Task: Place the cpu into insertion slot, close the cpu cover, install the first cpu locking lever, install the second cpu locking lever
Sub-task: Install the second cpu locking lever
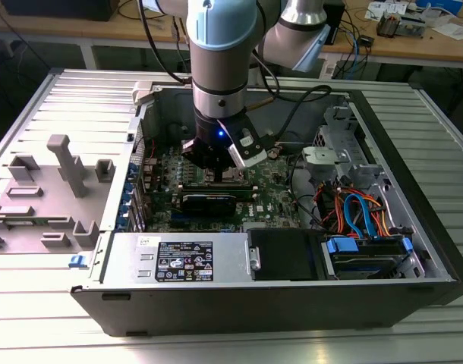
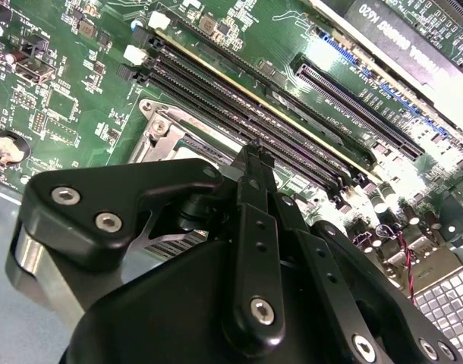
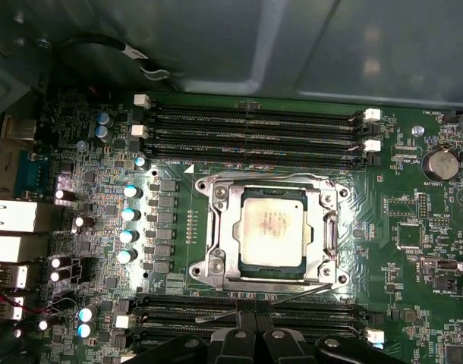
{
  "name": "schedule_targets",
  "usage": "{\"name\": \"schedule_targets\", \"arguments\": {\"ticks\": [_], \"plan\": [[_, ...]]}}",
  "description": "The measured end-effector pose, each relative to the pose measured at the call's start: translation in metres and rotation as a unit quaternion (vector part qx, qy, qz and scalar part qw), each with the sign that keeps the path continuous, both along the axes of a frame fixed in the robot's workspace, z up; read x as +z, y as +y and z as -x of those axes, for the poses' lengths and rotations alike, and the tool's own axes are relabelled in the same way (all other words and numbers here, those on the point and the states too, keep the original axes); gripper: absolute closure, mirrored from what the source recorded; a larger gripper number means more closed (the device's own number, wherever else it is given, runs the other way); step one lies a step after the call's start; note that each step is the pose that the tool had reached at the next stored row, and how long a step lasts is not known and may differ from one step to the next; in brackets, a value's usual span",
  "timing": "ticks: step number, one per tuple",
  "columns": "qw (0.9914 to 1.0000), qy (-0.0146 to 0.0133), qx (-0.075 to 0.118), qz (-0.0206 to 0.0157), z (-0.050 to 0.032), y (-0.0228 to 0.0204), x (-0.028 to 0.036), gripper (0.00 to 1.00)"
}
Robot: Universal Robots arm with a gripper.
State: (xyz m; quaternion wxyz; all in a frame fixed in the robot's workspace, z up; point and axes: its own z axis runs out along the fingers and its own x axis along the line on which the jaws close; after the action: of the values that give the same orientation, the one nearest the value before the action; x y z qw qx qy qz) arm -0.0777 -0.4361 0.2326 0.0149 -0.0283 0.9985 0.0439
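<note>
One chip sits in the slot under the cover. By the slot, the claw is pinched together, empty. Chip looks light, breakable; hold edges.

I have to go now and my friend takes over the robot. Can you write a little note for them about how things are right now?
Gripper: fingers together, holding nothing, low over the motherboard beside the socket.
Cpu: already sitting in the insertion slot.
Cpu cover: lying flat around the chip, so it looks closed.
One thin locking lever lies along the socket edge nearest the gripper; I cannot tell if it is latched.
Left: both levers, as far as I can see.
</note>
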Motion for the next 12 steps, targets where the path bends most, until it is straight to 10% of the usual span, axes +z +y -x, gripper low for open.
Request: {"name": "schedule_targets", "arguments": {"ticks": [9, 12], "plan": [[1.00000, 0.0007, 0.000, -0.0002, 0.0000, 0.0000, 0.0000, 0.89], [0.99995, 0.0105, 0.000, -0.0003, -0.0004, 0.0000, 0.0000, 0.89]]}}
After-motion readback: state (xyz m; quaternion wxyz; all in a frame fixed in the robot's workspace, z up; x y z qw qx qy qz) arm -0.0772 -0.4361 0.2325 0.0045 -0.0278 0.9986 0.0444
